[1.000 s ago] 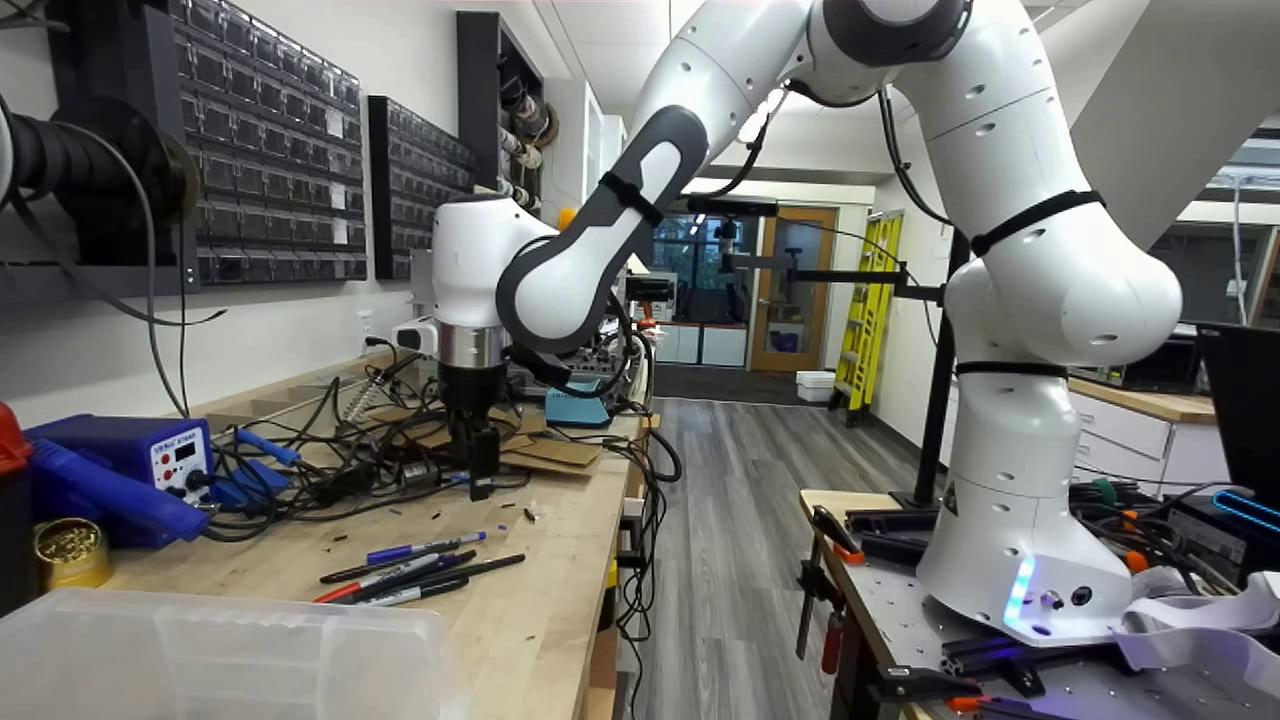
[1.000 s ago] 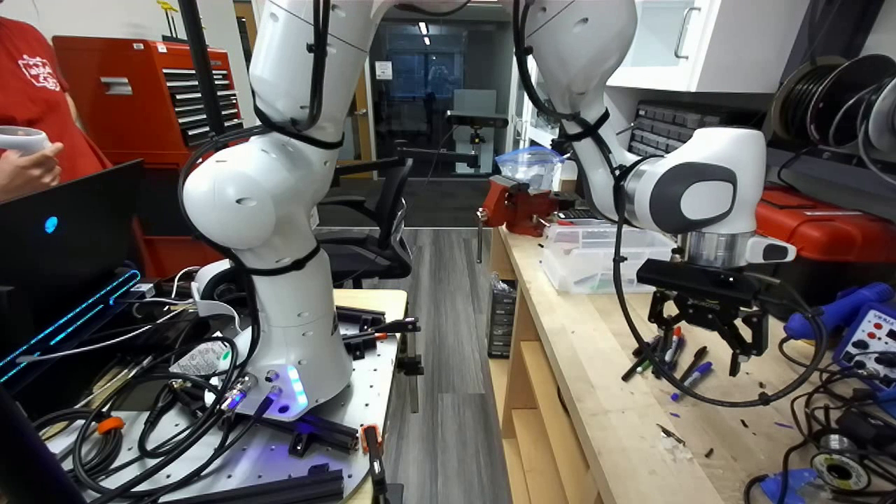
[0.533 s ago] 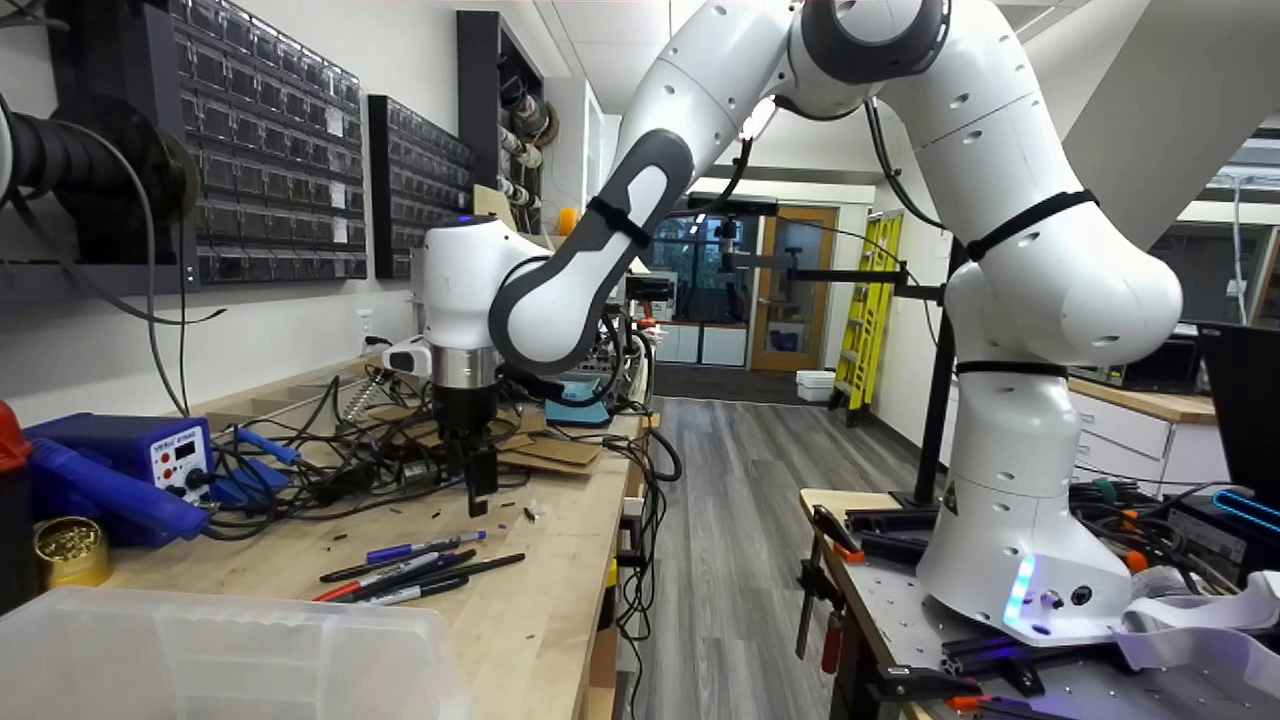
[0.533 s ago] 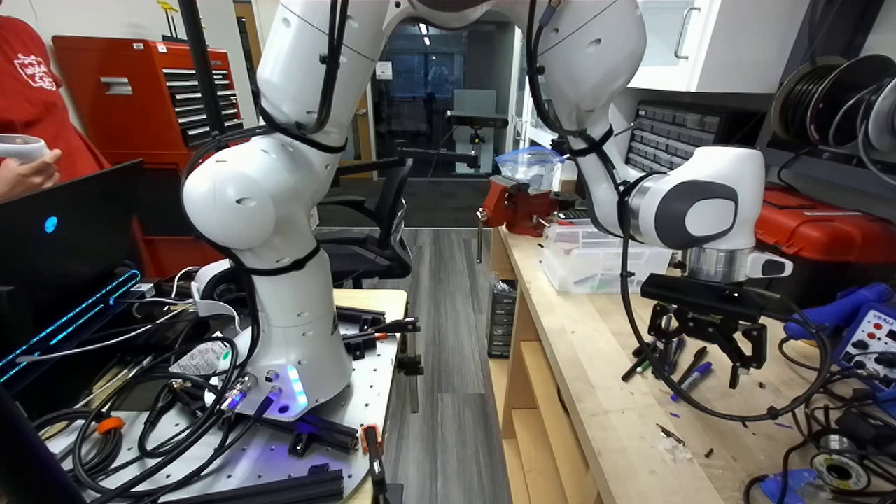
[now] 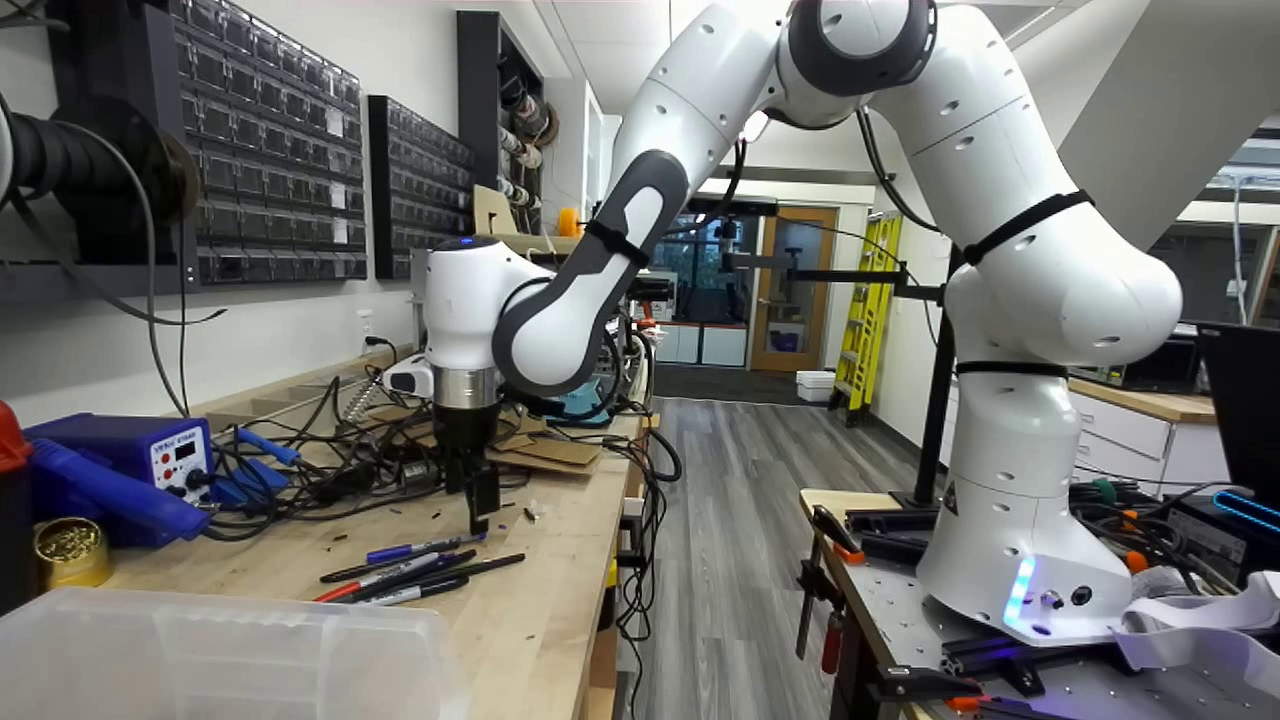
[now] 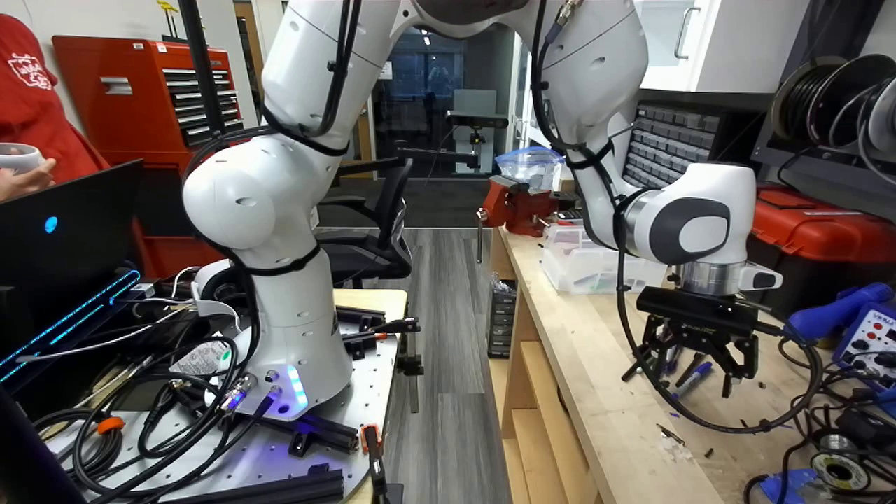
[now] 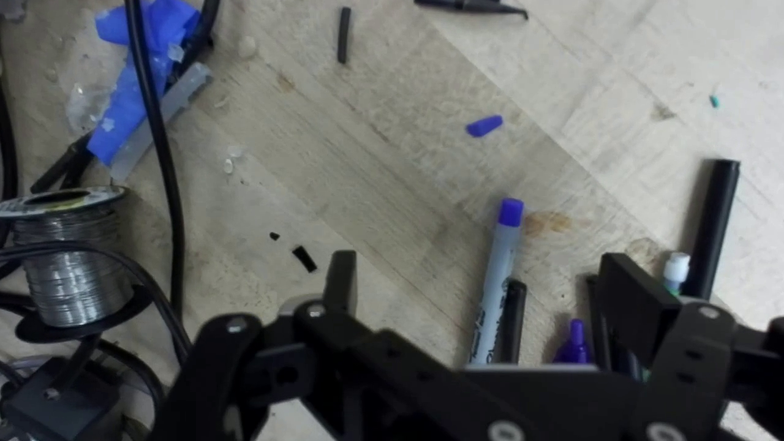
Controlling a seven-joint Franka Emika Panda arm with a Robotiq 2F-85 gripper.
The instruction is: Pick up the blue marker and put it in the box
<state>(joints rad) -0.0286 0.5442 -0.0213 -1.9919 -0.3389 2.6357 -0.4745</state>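
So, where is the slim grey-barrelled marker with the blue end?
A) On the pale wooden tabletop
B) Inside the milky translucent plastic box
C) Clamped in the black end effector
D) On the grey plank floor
A: in the wrist view the slim grey-barrelled marker lies on the pale wooden tabletop, gripped by neither side of the open black end effector.

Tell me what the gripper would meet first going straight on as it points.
Pointing down at the tabletop, the gripper would probably meet the blue marker first, seen between its fingers in the wrist view. Depth is unclear; the black pen beside it is possible.
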